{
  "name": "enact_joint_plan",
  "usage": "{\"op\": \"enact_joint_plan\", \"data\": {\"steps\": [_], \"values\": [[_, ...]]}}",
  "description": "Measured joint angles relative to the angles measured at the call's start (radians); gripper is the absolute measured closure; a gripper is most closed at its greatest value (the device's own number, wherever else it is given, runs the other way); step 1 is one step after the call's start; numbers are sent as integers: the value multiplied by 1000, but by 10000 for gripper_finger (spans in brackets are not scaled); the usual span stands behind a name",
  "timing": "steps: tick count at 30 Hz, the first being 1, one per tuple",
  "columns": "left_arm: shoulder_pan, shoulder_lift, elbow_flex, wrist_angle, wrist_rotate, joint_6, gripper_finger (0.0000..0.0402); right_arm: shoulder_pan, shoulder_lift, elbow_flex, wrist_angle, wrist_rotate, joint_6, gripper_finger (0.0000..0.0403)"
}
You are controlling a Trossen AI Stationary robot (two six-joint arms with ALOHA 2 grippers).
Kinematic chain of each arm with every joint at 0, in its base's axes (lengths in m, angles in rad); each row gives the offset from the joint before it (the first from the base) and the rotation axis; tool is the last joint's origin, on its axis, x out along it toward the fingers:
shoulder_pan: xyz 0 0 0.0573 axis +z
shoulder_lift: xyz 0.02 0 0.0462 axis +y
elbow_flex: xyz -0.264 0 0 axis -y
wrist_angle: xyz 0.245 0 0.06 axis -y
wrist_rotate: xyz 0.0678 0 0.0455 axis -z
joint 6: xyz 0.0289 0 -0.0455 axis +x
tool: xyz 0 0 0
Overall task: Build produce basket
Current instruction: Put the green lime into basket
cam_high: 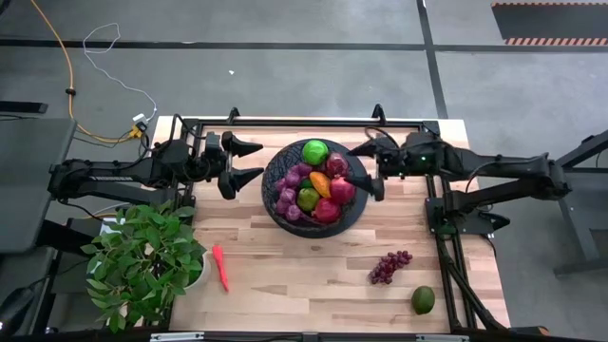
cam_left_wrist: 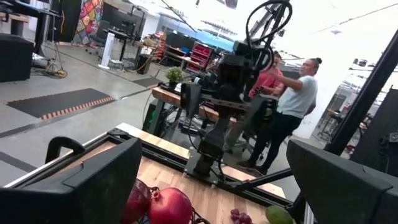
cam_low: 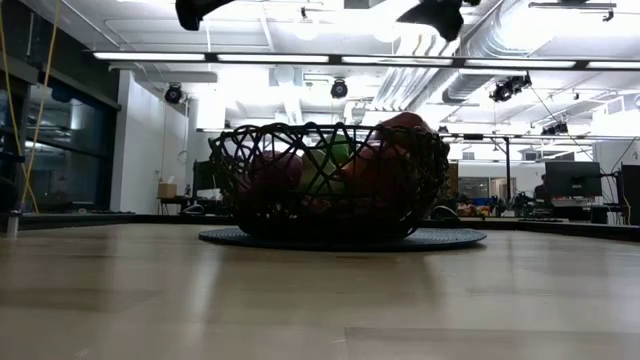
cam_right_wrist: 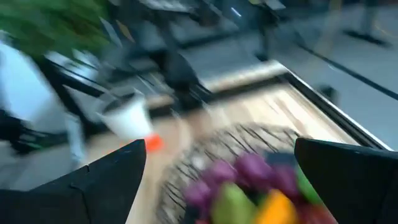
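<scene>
Pale wooden tabletop [cam_high: 313,271] carries our black basket [cam_high: 273,185], already piled with fruit, directly between our two claws. Our right claw [cam_high: 370,167] moves wide and empty high above the basket's right side, and our left claw [cam_high: 245,163] waits wide high up to the basket's left. We judge we are between placements: next comes fetching the grapes [cam_high: 389,267], green fruit [cam_high: 423,300] or pepper [cam_high: 220,267], all well apart from both claws near the front edge.
</scene>
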Motion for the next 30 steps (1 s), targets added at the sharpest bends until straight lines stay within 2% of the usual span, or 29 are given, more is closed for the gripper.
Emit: {"op": "enact_joint_plan", "data": {"steps": [3,9,25,30], "values": [[0,0,0,0,1,-1,13,1,0,-79,177,-72,12,12],[0,0,0,1,5,-1,13,0,4,-174,422,-76,80,11],[0,0,0,0,5,-1,13,0,2,-175,432,-76,88,11],[0,0,0,0,6,14,13,0,2,-175,432,-76,143,11]]}}
